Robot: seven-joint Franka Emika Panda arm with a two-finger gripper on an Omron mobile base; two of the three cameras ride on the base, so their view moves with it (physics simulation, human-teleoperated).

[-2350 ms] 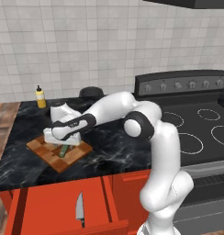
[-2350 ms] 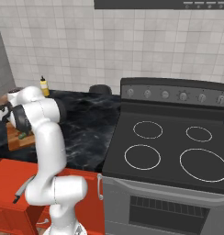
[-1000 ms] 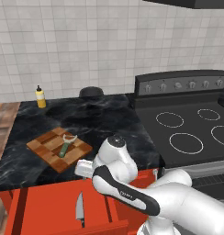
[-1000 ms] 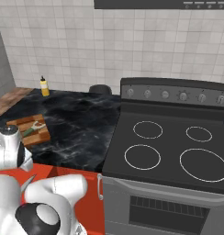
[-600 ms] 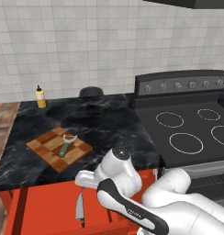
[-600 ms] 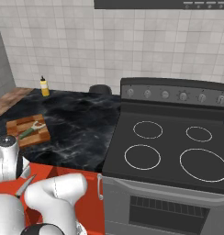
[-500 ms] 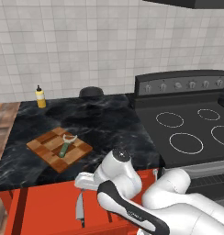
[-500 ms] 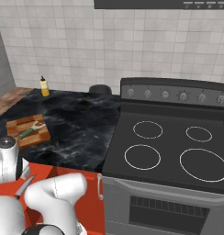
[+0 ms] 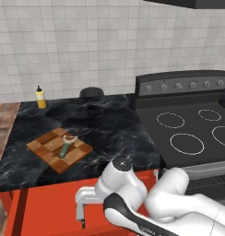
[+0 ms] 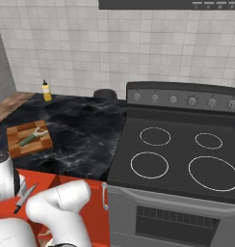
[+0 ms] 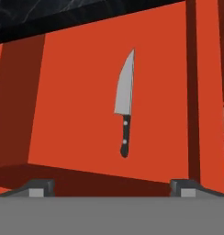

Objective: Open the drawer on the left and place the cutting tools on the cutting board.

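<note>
- A simulated kitchen held a black marble counter (image 9: 109, 124) with a black stove (image 10: 187, 159) at its right end and a white tiled wall behind.
- The red-orange drawer (image 11: 86, 105) under the counter stood pulled out, its flat floor open to the hand view.
- A small knife (image 11: 124, 103) with a dark handle and silver blade lay flat on the drawer floor, near its middle, touching nothing else. In the hand view its tip pointed toward the counter edge and its handle toward the camera.
- In the right base view the same knife (image 10: 25, 198) lay slantwise in the drawer, beside the white arm.
- The gripper (image 11: 111, 186) hovered over the drawer with its two dark fingertips spread wide, one at each side of the hand view, and nothing between them. The knife lay ahead of them, apart from both.
- In the left base view the gripper (image 9: 81, 216) pointed downward in front of the counter edge.
- The checkered wooden cutting board (image 9: 45, 152) sat on the left part of the counter, turned corner-on to the counter edge.
- The green-handled peeler (image 9: 66, 146) with its pale Y-shaped head lay on the board, near its middle.
- A small yellow bottle (image 9: 40, 98) stood at the back left of the counter, near the wall.
- A dark round object (image 9: 91, 92) sat at the back of the counter, left of the stove.
</note>
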